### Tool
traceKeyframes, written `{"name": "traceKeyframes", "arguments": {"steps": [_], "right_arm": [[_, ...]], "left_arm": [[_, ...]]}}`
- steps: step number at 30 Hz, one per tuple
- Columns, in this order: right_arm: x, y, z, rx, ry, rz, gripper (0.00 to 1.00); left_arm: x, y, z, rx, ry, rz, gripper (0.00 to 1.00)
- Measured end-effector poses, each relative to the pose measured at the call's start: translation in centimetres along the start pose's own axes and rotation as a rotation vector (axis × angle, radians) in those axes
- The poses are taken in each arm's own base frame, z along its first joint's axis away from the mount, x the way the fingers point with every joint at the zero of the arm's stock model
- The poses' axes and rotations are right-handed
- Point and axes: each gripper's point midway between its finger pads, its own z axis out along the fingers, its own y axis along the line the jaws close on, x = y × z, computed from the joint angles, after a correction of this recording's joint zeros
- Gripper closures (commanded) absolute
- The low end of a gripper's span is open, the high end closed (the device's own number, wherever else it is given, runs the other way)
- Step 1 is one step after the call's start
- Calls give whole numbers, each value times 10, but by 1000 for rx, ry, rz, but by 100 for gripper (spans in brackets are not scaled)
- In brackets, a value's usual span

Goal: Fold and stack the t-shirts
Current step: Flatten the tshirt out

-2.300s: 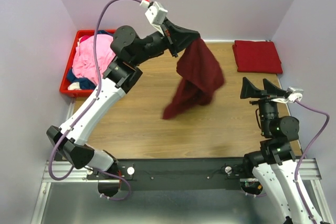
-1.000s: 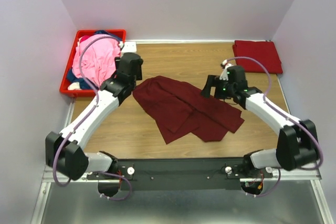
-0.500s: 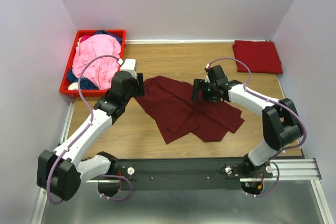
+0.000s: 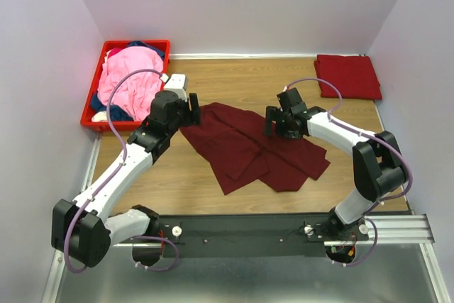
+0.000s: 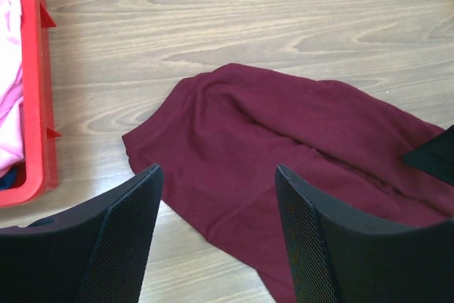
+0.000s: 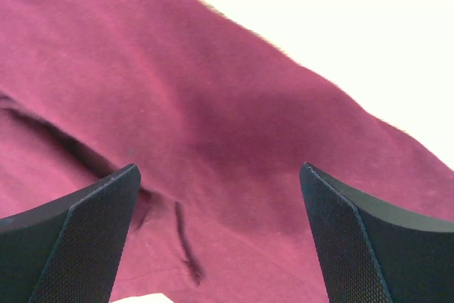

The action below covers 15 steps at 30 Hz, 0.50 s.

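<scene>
Both released, the left claw (image 4: pixel 189 113) and right claw (image 4: pixel 274 123) hovered over the left edge and the middle of a rumpled maroon t-shirt (image 4: pixel 248 148), seemingly positioned to spread it flat.

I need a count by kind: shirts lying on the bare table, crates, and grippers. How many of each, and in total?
Shirts on the bare table: 2, the dark maroon t-shirt and the folded red shirt.
Crates: 1, the red crate; the cloth in it is not counted.
Grippers: 2, left gripper and right gripper.
Total: 5.
</scene>
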Motion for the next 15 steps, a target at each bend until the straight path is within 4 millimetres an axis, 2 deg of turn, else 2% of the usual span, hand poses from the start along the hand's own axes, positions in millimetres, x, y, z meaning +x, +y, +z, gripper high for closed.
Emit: {"name": "traceKeyframes", "arguments": {"steps": [6,10,15], "right_arm": [[2,-12,7,64,-2,-5,0],[15,-29,30,159,52,-24,0],[-10,-30,45,215,21,-32,1]], "left_arm": [[10,2,7,-9,34,-3,29],[24,4,11,-22,81,-7,30],[31,4,11,-25,102,-17,30]]}}
